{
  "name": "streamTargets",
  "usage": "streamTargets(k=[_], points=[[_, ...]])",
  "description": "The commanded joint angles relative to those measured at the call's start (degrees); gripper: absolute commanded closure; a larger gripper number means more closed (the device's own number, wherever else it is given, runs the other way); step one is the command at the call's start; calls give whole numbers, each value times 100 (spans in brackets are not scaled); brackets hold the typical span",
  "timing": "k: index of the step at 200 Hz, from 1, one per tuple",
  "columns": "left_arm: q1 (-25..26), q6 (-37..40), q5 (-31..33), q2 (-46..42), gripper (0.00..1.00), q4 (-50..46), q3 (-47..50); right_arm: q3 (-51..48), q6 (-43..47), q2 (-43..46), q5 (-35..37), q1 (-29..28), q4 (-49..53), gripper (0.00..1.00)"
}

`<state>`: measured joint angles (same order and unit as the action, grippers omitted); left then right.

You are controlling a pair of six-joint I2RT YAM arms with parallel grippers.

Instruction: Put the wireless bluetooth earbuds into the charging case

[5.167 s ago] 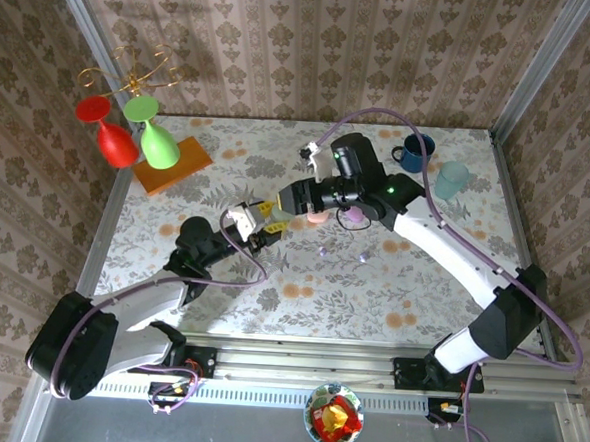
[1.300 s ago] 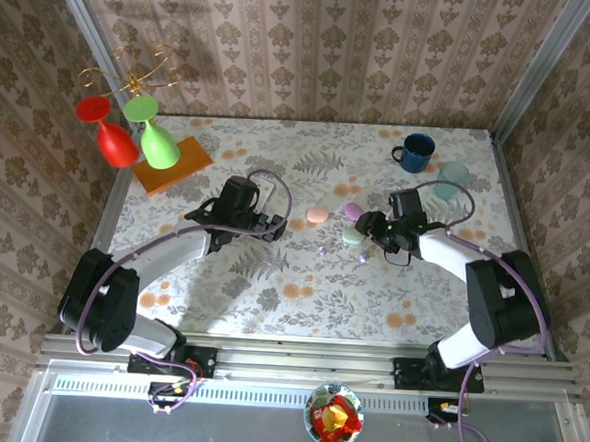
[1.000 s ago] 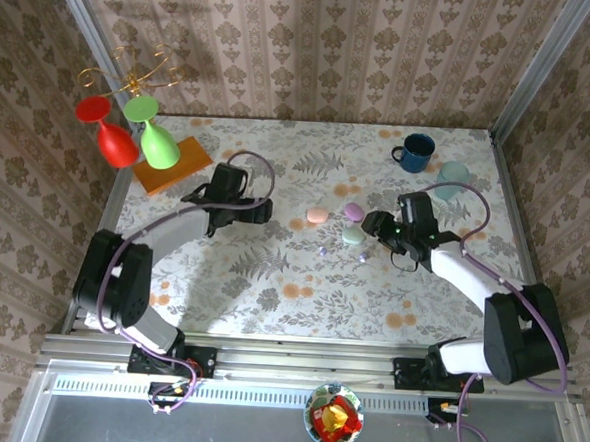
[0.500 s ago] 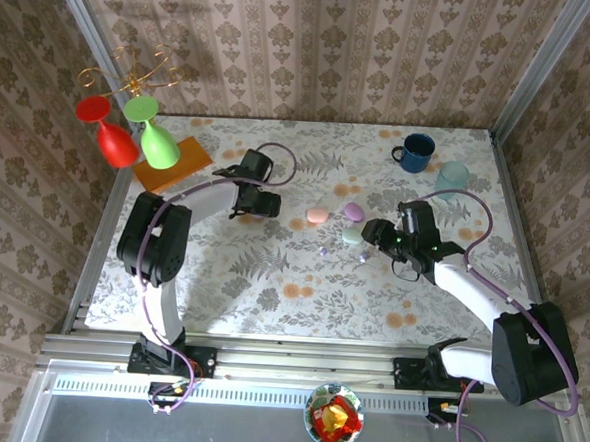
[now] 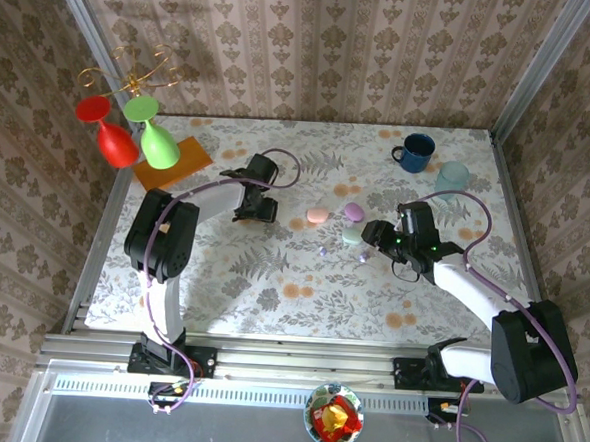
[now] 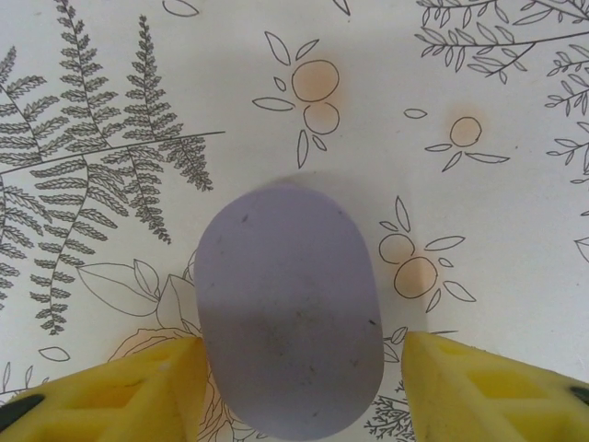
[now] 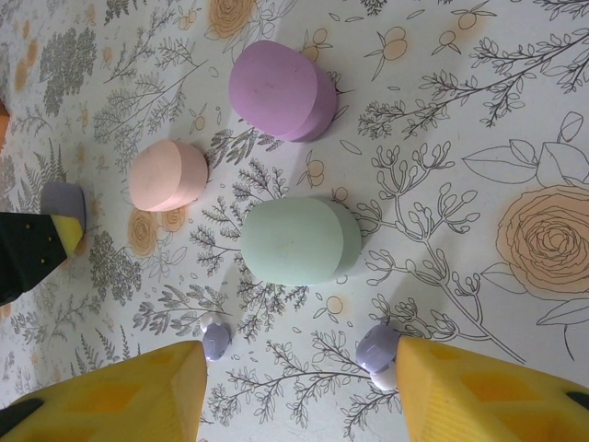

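Earbuds [image 7: 215, 339] first: two tiny lilac ones lie loose on the flowered table [image 7: 479, 110]. One is near the corner of the mint case [image 7: 299, 241], and the second bud [image 7: 377, 352] is just beside a finger of the right claw [image 7: 299, 348]. Neither is in a case, neither is held. The right claw hangs low over them, spread wide with nothing between its fingers. It has eased back a touch toward the near edge since a second ago and has held there for the last half second. Beyond the mint case sit the pink case [image 7: 168, 175] and the purple case [image 7: 281, 90], both shut as far as I can see.

Now the real change, over on the other side. The left arm has folded round, and the left claw [image 6: 302, 343] has settled astride a lavender case [image 6: 288, 276], well apart from the buds, out past the pink one. And it's closing in! One yellow finger is against the case's side, while the other leaves a thin strip of table showing. Not a firm pinch yet, I'd say, but nearly.

To my eye this case is being fetched or steadied. Its lid is down, so no bud goes in until it's opened.
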<state>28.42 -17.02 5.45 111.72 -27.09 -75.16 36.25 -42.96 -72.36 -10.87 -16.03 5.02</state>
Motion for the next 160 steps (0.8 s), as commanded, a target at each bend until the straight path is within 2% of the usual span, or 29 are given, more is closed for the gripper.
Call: streamTargets(k=[1,27,67,98,122,160], points=[[-39,-139,57,128,44,-131,-113,49,121,-24,66,-26,5,42],[-56,-188,34,149,55,-148,-131,40,114,0,77,-23,34,42],[-35,-93,-55,81,59,-243,-157,116,110,173,30,-38,106,42],[195,339,2,-516,60,-363,-128,404,573,248,-117,-85,421,42],[322,893,-351,-1065,60,7,95,603,796,297,-480,-101,568,41],[609,2422,-1952,-1864,62,814,718,901,881,595,-1543,-118,1012,41]])
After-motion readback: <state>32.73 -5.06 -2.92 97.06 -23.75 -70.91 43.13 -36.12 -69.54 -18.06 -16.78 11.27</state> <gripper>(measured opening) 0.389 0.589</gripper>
